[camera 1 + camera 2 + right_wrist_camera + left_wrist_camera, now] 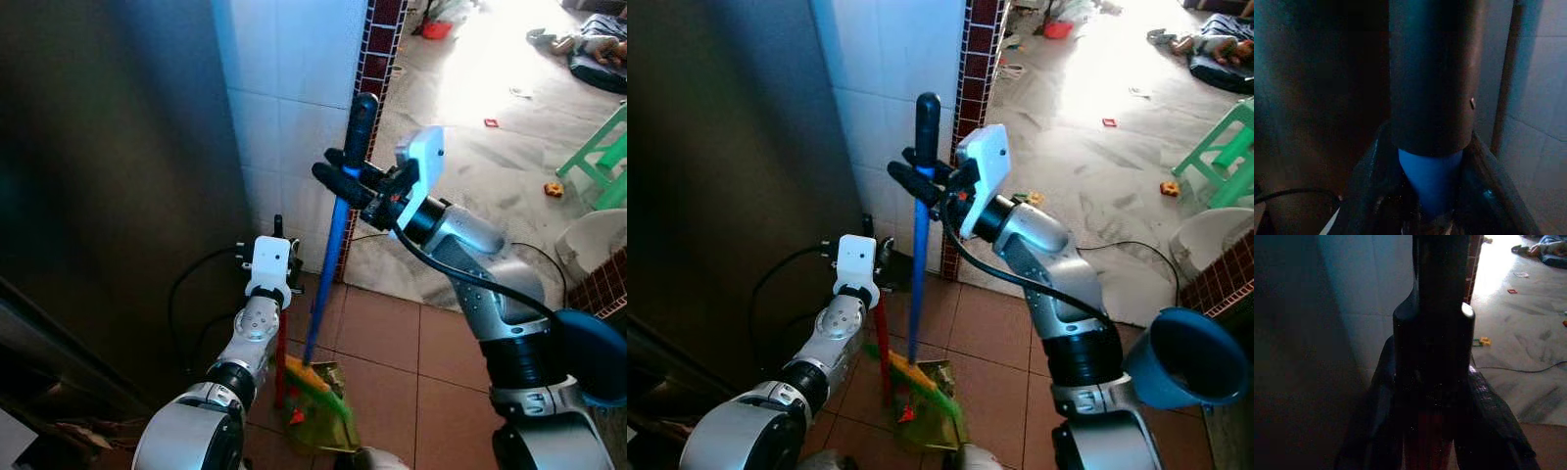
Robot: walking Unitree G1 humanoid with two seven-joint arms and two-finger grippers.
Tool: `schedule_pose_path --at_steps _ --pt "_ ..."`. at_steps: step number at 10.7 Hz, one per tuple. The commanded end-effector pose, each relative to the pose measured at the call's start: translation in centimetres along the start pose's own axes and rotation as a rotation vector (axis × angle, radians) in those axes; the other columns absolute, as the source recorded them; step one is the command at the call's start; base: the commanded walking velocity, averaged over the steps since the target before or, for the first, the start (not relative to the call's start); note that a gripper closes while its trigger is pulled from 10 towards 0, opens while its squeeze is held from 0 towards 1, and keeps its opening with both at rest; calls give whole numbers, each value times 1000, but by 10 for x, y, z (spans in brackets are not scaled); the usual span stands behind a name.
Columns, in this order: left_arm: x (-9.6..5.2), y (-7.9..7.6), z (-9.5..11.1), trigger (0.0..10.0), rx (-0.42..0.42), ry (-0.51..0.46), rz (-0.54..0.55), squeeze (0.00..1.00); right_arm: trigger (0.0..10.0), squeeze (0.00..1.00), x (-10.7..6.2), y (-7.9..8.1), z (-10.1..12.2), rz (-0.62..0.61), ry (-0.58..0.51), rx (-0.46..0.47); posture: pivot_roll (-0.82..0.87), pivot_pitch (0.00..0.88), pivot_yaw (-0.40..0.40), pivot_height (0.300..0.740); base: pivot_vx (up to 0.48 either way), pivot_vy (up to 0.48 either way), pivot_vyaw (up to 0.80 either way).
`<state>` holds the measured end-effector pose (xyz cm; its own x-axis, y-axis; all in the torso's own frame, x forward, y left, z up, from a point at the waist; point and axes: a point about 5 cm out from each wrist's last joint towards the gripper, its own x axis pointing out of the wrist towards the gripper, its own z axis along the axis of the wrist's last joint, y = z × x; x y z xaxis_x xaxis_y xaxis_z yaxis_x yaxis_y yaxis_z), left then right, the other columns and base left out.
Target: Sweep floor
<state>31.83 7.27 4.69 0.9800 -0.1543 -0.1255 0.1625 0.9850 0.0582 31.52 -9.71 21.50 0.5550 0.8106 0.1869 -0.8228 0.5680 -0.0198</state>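
Presently catalogued, one moment:

Left boundary: a dark metal cabinet (108, 196) closes off the robot's left side, with a black cable (186, 284) trailing at its foot.
Far boundary: a white tiled wall (284, 88) ends in a column of dark red tiles (377, 49).
Open room: right of the column, pale sunlit concrete floor (470, 166) runs away from the robot, scattered with small bits of litter (554, 189); a green stool (607, 157) stands at the right edge.
Near floor: terracotta tiles (392, 343) lie under both arms.
Broom: blue broom handle (333, 245) with a black cap stands nearly upright, just in front of the wall's corner; its yellow-green bristles (323, 392) are over the dustpan.
Right gripper: right gripper (343, 174) is raised and reaches left across the body, its black fingers (338, 184) closed around the blue handle just below the cap; the right wrist view shows the blue shaft seated between them.
Right arm: elbow bent, forearm angled up toward the wall, white wrist camera uppermost.
Dustpan handle: a thin red handle (282, 362) stands upright beside the bristles, just left of the broom.
Left gripper: left gripper (279, 235) sits low and extended forward, clamped on the top of the red handle; the left wrist view shows a dark shaft pinched between its fingers (1493, 426).
Left arm: nearly straight, pointing toward the wall's base.
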Motion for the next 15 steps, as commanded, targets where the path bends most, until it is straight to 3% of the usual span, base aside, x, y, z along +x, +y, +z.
schedule_pose_path --at_steps 1,8,9,10,13,14,15 --pt "-2 5 -8 10000 67 45 8 0 10000 0 1 0 16 12 -56 -37 -109 0 -21 740 0 0 0" --pt "-2 5 -8 10000 67 45 8 0 10000 0 1 0 16 12 -56 -37 -109 0 -21 740 0 0 0" --pt "-3 1 -9 10000 60 48 -27 0 10000 0 -10 -29 16 -269 -61 -169 -99 0 -11 740 0 0 0" --pt "-4 -4 -10 10000 42 53 -79 0 10000 0 -30 -62 14 -641 -98 -366 -96 0 -9 740 0 0 0" --pt "-3 -4 -9 10000 39 53 -84 0 10000 0 -37 -80 35 -752 -152 -378 -98 0 -11 740 0 0 0" --pt "-3 -4 -9 10000 38 54 -85 0 10000 0 -40 -83 32 -766 -132 -402 -99 0 -13 740 0 0 0" --pt "-2 -4 -8 10000 36 53 -87 0 10000 0 -44 -90 13 -811 -77 -435 -93 0 -16 740 0 0 0"
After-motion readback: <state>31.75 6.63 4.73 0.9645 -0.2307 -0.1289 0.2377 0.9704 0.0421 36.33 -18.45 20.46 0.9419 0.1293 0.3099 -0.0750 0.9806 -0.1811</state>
